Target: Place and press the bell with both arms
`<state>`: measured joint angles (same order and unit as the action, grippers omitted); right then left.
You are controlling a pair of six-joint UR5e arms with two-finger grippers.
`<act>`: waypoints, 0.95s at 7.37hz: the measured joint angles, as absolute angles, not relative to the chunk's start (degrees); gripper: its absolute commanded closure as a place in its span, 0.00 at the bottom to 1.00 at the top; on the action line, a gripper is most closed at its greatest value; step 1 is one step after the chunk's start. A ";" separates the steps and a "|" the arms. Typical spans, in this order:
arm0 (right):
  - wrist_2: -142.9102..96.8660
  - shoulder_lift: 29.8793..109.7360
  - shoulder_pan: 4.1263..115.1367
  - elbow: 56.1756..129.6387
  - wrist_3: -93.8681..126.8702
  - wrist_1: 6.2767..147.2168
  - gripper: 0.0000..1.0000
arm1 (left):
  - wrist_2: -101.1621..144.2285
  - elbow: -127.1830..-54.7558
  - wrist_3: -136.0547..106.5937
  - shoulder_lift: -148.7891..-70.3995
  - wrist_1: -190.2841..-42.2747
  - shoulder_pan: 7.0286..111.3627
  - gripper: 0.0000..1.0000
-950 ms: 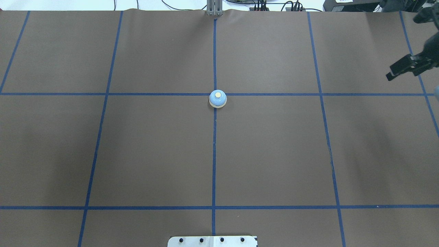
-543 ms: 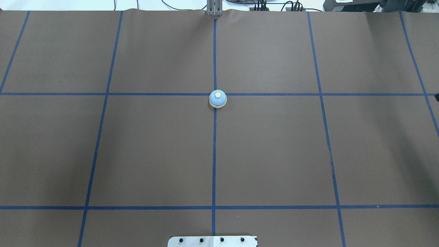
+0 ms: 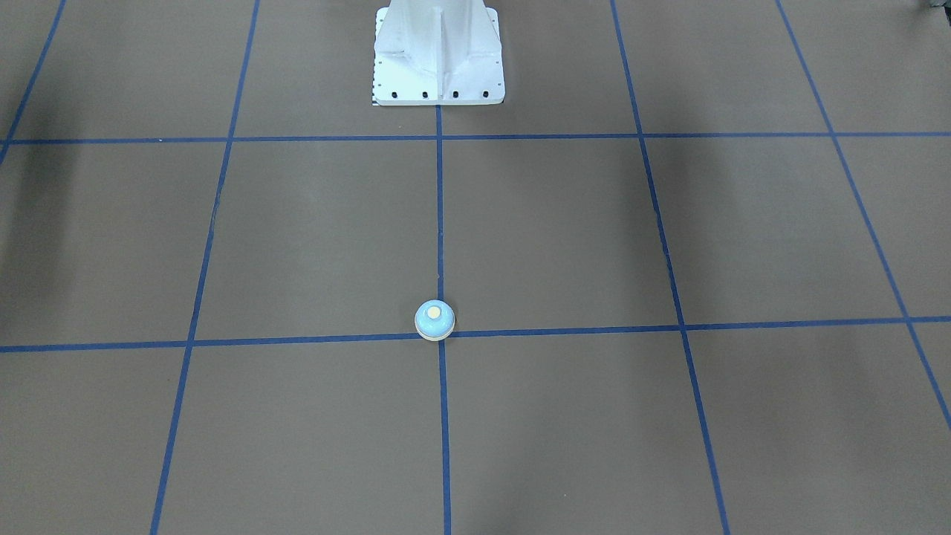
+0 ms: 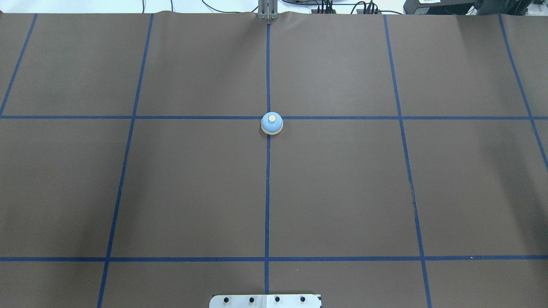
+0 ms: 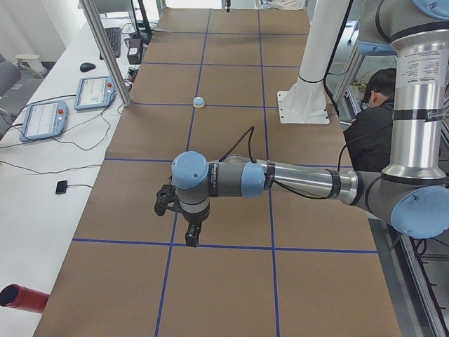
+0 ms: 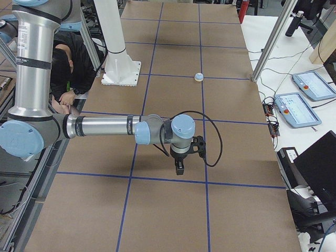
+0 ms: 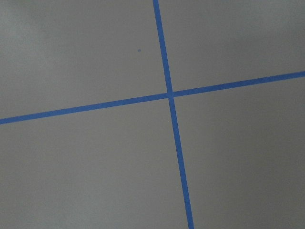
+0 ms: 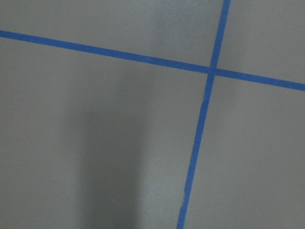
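Observation:
The light blue bell (image 4: 272, 123) with its cream button stands upright at the tape crossing in the middle of the brown mat. It also shows in the front view (image 3: 435, 320) and, small, in the side views (image 5: 199, 102) (image 6: 198, 77). No gripper shows in the overhead or front views. My left gripper (image 5: 191, 235) hangs over the mat's left end, far from the bell. My right gripper (image 6: 179, 167) hangs over the right end, equally far. I cannot tell whether either is open or shut. Both wrist views show only mat and blue tape.
The white bolted pedestal (image 3: 438, 56) stands at the robot's side of the table. An operator (image 5: 372, 112) sits behind it. Teach pendants (image 5: 91, 93) and cables lie on the white bench beyond the mat. A metal post (image 5: 105, 49) stands at its edge.
My right gripper, seen at the overhead view's right edge 0.9 s ago, has moved out of that view to the right. The bell has not moved.

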<state>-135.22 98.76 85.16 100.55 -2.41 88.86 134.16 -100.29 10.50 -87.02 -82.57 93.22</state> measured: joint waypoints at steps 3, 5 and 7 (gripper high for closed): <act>-136.46 99.01 88.28 99.70 -4.37 90.07 0.00 | 133.93 -100.40 10.46 -86.71 -82.51 93.11 0.00; -137.78 96.84 90.11 100.74 -5.00 95.48 0.00 | 133.85 -100.37 10.46 -87.09 -82.45 93.08 0.00; -138.06 96.01 91.22 102.59 -8.61 101.71 0.00 | 133.78 -100.35 10.46 -87.24 -82.44 93.08 0.00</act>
<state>-138.06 96.01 91.22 102.59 -8.61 101.71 133.78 -100.35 10.46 -87.24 -82.44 93.08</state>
